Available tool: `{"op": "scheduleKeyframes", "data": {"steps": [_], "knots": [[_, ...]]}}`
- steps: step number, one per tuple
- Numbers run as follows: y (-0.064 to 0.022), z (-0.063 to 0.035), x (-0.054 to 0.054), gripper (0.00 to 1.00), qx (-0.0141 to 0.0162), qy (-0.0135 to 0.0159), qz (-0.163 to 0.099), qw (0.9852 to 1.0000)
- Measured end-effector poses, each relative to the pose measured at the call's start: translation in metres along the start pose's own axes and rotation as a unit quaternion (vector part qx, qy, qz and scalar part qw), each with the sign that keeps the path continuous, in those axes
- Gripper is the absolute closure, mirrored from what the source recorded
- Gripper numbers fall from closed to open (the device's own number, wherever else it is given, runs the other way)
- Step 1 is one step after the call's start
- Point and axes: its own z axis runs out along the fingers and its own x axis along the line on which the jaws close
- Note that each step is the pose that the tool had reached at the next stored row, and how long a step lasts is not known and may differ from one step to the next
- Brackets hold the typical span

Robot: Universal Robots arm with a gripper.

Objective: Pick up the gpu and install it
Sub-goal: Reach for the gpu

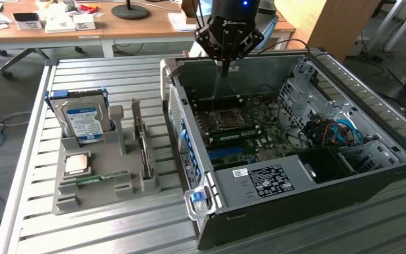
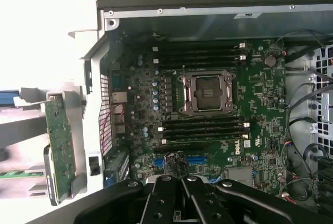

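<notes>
The arm above your end effector (image 1: 223,66) ran off the exterior view's top; the holder (image 1: 69,198) hid the lower edge of the gpu (image 1: 144,148).

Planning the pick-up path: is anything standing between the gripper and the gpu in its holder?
Yes: the case's wall rises between the gripper, hanging above the motherboard, and the gpu standing upright in the grey holder outside. The gripper seems higher than that wall's rim.

Closed pincer (image 1: 224,67) hovers above open case (image 1: 295,211); gpu (image 1: 144,151) upright in grey holder (image 1: 83,203) beside case.
</notes>
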Motion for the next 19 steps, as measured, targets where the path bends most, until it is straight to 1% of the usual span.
{"op": "scheduleKeyframes", "data": {"steps": [6,19], "knots": [[-0.0005,-0.0002,0.006,0.89,0.0,0.0,0.0,1.0],[-0.0021,-0.0008,0.028,0.89,0.0,0.0,0.0,1.0]]}}
